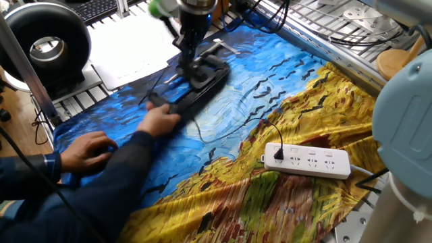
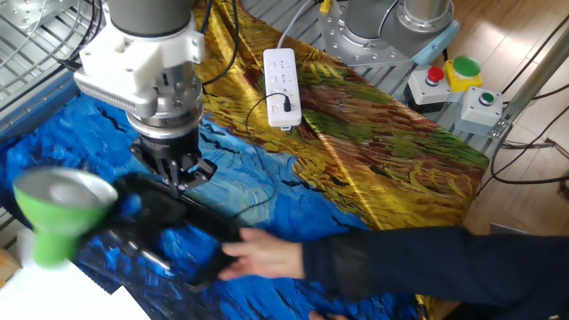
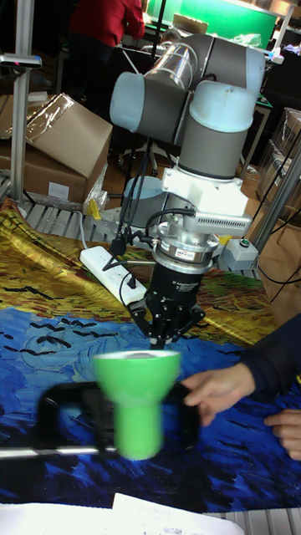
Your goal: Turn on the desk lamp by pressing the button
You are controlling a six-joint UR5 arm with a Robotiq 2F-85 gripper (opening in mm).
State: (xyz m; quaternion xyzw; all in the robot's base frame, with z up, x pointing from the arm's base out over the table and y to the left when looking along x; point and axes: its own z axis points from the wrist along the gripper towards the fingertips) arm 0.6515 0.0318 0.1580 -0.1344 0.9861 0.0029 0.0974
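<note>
With a person's hand (image 2: 267, 256) on the desk lamp (image 2: 53, 216), I'd hold my gripper (image 2: 182, 180), finger gap unreadable, above its C-clamp base (image 1: 196, 84) until it settles.

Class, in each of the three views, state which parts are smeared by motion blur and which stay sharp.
One fixed view: small green-shaded desk lamp smeared, white power strip crisp. Other fixed view: lamp and person's hand blurred. Tall fixed view: lamp blurred, end effector sharp.
</note>
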